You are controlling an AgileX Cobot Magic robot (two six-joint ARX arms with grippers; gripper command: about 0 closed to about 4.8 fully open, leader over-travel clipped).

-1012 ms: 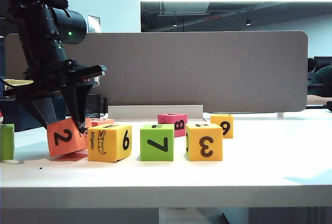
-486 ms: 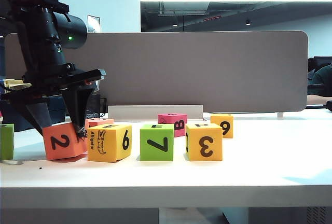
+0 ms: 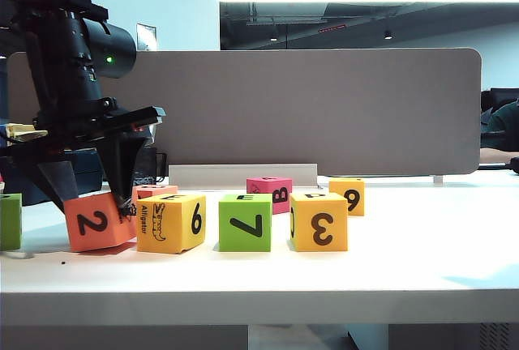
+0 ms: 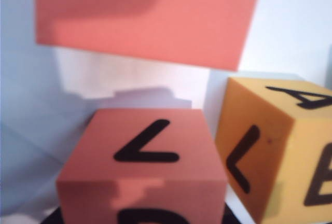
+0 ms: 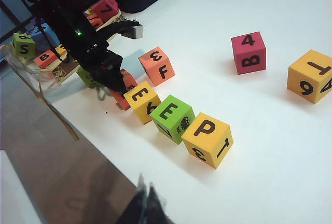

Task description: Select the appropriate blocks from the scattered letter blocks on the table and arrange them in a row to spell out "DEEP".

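Four blocks stand in a row near the table's front edge: the coral "2" cube, the yellow alligator "6" cube, the green "7" cube and the yellow "3" cube. Seen from the right wrist, their tops read E, E, P; the coral cube's top is mostly hidden. My left gripper points down and straddles the coral cube, open, with the cube tilted against the yellow one. My right gripper hangs shut and empty off the table's front edge.
Another coral cube sits just behind the row. A pink B cube and a yellow 9 cube lie farther back. A green cube and a tray of blocks are at the left. A grey partition closes the back.
The coral cube was tilted and lifted in the left gripper; it has come lower beside the yellow cube but is still tilted, and the fingers have spread. The right arm has not moved.
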